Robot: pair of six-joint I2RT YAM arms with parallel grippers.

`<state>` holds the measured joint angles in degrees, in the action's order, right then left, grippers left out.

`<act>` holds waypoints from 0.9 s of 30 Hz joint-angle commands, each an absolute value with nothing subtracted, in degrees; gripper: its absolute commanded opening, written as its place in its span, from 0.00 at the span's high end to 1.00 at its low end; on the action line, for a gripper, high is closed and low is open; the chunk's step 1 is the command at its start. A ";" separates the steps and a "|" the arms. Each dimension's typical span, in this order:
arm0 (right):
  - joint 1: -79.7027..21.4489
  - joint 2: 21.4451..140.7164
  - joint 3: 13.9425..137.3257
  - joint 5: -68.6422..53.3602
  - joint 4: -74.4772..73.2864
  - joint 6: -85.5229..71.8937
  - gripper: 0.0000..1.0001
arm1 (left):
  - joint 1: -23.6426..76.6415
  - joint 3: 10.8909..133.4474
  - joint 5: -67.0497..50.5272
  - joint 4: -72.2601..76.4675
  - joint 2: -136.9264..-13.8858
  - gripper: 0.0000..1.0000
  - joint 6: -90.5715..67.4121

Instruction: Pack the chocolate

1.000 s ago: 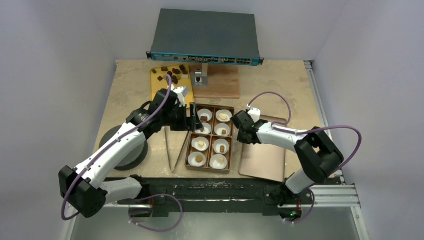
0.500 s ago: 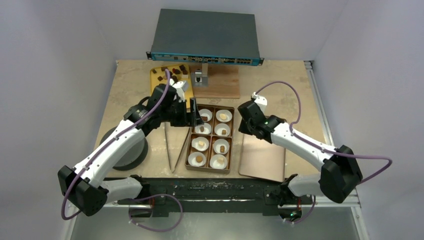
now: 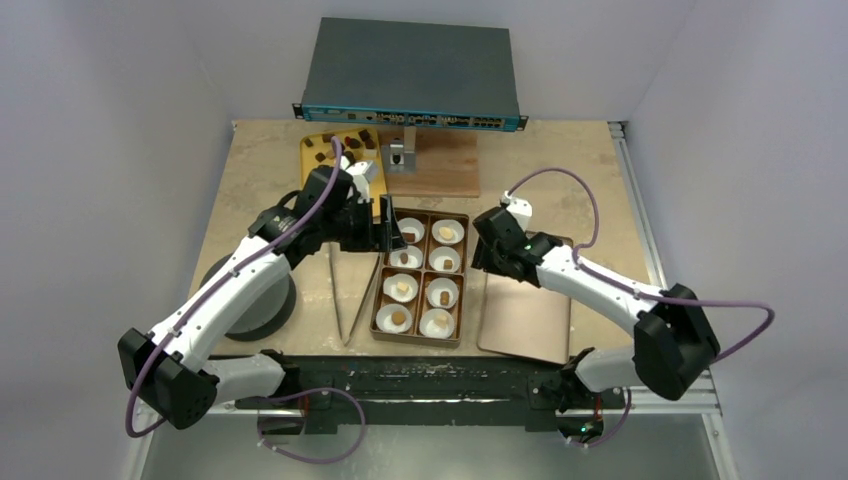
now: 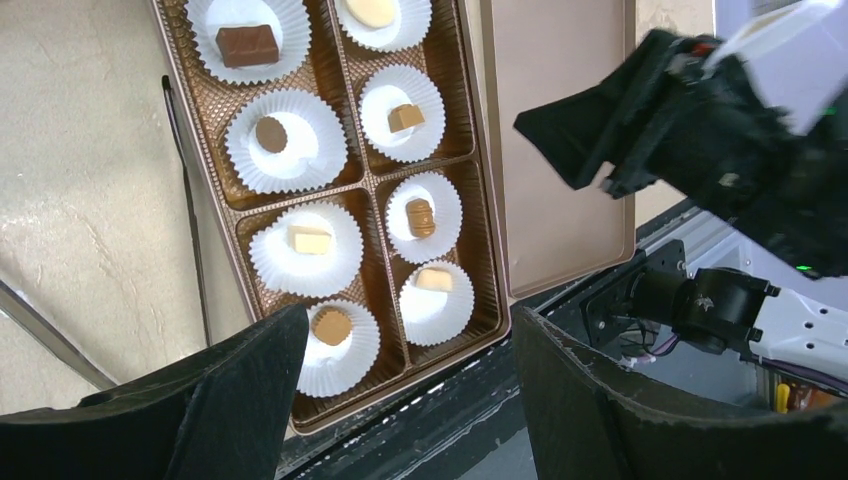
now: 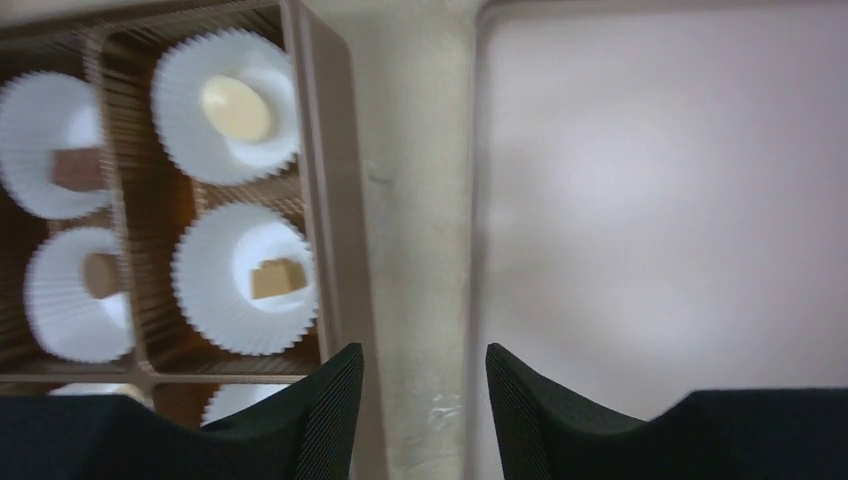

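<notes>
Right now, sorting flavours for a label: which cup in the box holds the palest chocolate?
The cup in the box's far right corner, beside the lid; its cream oval chocolate stands out from the tan and brown ones.

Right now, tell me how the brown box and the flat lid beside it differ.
The box is split into eight compartments; the lid is one plain sheet. The box holds white paper cups with chocolate; the lid is bare. The box looks darker brown, the lid paler and pinkish. Both are rectangular and lie flat on the table, side by side, not touching.
</notes>
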<state>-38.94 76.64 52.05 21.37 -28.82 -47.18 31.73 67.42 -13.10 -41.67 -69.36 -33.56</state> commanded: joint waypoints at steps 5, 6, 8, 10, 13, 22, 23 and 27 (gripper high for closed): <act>-38.94 85.00 46.41 21.37 -22.78 -49.26 0.59 | 31.02 67.90 -13.92 -41.30 -67.57 0.26 -32.13; -39.13 85.95 46.41 21.57 -22.50 -49.22 0.61 | 31.00 67.81 -13.89 -41.37 -67.51 0.26 -32.04; -39.30 87.30 46.45 21.90 -22.02 -49.22 0.65 | 30.98 67.64 -14.02 -41.24 -67.30 0.26 -32.14; -39.58 88.18 46.34 22.58 -21.98 -49.37 0.67 | 31.01 67.21 -14.01 -41.15 -67.09 0.26 -32.28; -40.26 89.58 46.26 23.15 -21.87 -49.99 0.75 | 31.00 66.68 -13.83 -40.88 -67.04 0.26 -32.39; -41.12 92.64 46.61 24.01 -22.87 -50.93 1.00 | 30.99 66.45 -13.82 -40.40 -67.41 0.26 -32.68; -41.11 91.90 46.87 24.03 -23.51 -50.90 1.00 | 30.96 66.40 -13.91 -40.30 -67.43 0.26 -32.70; -41.05 87.13 49.05 24.03 -25.91 -50.01 1.00 | 31.00 66.50 -14.60 -39.47 -68.12 0.26 -32.96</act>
<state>-40.82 89.80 47.03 24.53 -22.24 -49.06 31.44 66.65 -13.32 -41.45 -68.34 -33.34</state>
